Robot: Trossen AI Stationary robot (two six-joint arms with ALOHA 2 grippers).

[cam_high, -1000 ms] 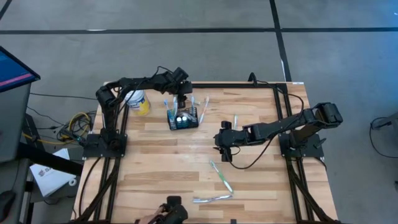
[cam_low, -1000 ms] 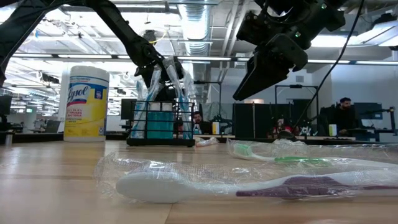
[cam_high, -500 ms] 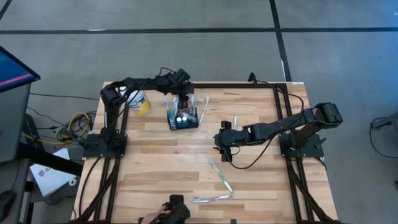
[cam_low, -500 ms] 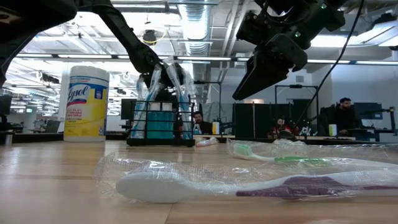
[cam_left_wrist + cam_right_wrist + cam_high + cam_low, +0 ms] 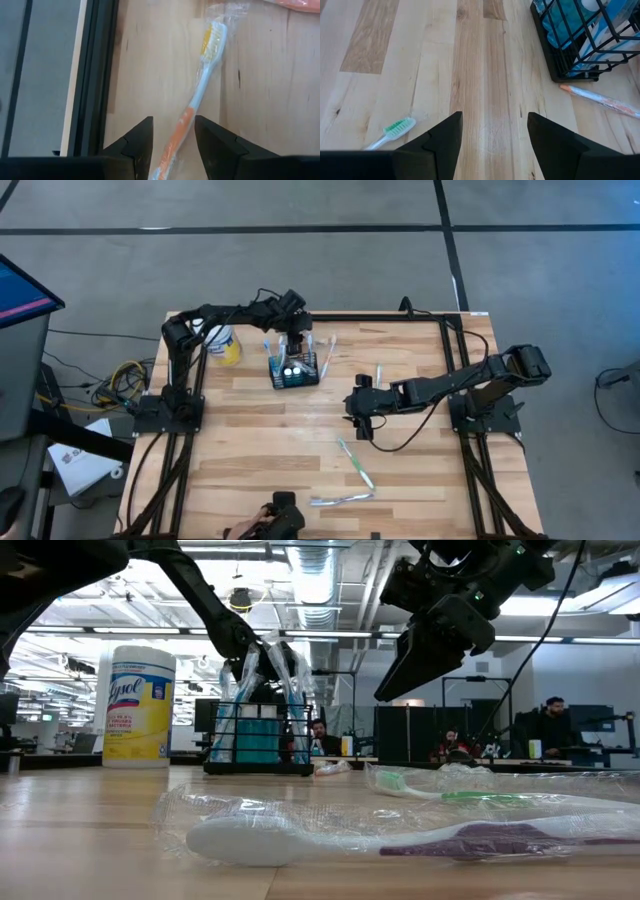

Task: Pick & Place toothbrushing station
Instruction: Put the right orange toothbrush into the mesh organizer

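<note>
Several wrapped toothbrushes (image 5: 268, 351) stand in the black caddy (image 5: 295, 370).

Black wire-mesh caddy (image 5: 293, 371) on pale matt wooden table (image 5: 250, 450)

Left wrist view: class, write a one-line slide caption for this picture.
Open left pincer poised over a wrapped orange-and-white toothbrush lying on the wooden table near its dark edge rail.

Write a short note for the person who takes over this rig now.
Left gripper: jaws open, astride a wrapped orange-handled toothbrush lying on the table near the caddy.
Right gripper: jaws open, empty, hovering mid-table.
Done: the caddy already holds several items.
Left: the green toothbrush and another wrapped toothbrush lie loose on the table.
</note>
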